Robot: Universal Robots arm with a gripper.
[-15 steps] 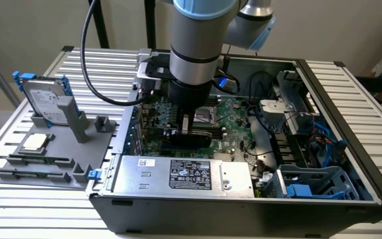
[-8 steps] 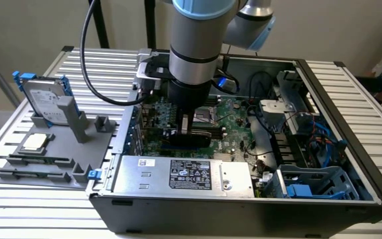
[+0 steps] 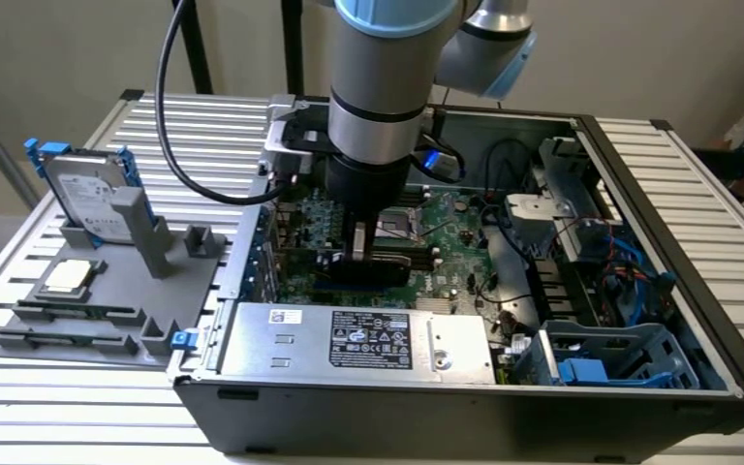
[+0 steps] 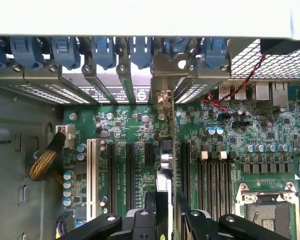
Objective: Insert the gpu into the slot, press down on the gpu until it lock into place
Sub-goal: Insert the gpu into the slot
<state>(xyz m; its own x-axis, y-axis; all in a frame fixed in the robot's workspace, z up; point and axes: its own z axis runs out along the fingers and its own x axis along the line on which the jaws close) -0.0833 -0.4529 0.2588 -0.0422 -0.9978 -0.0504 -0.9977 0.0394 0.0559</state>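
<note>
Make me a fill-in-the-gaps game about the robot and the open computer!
The gripper hangs over a ___ circuit board.
Its jaws are ___, not shut, one on each side of the gpu.
The hard drive with blue clips stands not inside the computer case but ___ it.
Missing words: green, open, outside.

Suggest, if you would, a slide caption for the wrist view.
Wrist view: the gpu stands edge-on over the motherboard, the open gripper with its fingers either side of it.
</note>
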